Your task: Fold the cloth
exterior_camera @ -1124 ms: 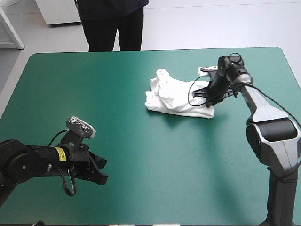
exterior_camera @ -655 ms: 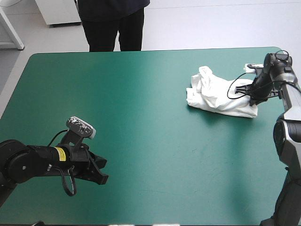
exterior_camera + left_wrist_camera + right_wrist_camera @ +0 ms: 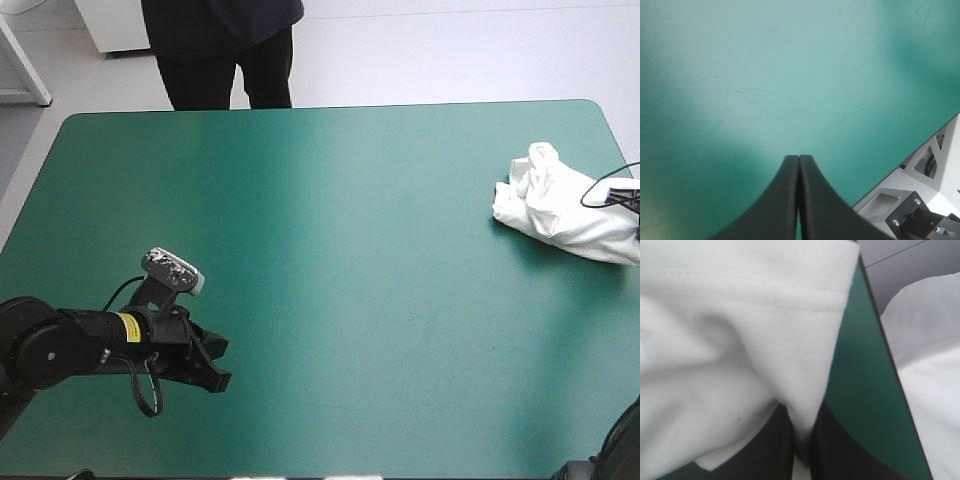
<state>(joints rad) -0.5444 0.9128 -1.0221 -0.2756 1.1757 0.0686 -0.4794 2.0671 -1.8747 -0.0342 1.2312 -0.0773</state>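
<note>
Between the right fingers (image 3: 774, 454), black and curved like fins, a tongue of white short-sleeved T-shirt (image 3: 730, 340) is pinched, so they stand all but closed on the cloth. From that pinch the fabric spreads ahead of and over them in soft rumpled folds, with a stitched hem running across it. Beside it shows a strip of the teal-green surface (image 3: 855, 390) and its edge.

The high view shows the T-shirt (image 3: 560, 205) as a crumpled white heap lying at the surface's (image 3: 350, 220) right edge, toward the far corner. There the right fingers themselves are out of sight.

Well apart, near the front left corner, the left fingers (image 3: 212, 378) hang over bare cover. The left wrist view shows them (image 3: 785, 200) pressed together into one pointed arch, holding nothing, with the surface's (image 3: 765, 75) edge close beside them.
</note>
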